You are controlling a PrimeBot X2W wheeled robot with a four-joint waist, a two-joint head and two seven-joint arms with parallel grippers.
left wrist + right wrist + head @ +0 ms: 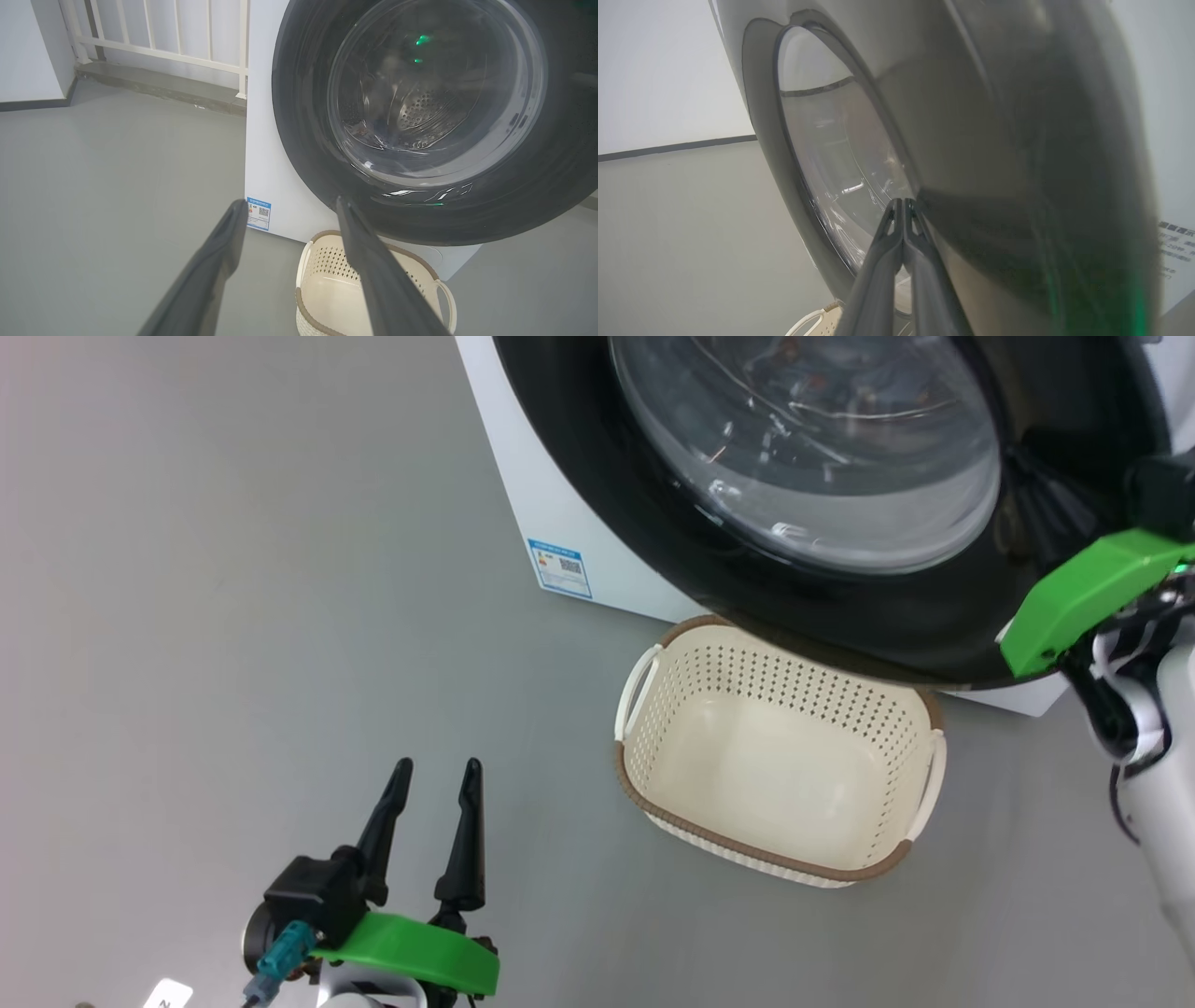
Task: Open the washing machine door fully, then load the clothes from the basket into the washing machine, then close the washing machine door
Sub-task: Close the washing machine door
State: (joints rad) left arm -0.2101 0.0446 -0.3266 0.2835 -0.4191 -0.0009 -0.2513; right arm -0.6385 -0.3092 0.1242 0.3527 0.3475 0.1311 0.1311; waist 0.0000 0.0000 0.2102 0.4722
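Door (994, 140) beside right end effector (903, 201)

Blue label (560, 567) with QR code on washing machine (549, 513) lower corner, print too small to read

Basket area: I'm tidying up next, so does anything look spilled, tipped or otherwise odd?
Nothing stands out. The basket stands upright and empty on the floor before the washing machine, nothing spilled beside it.
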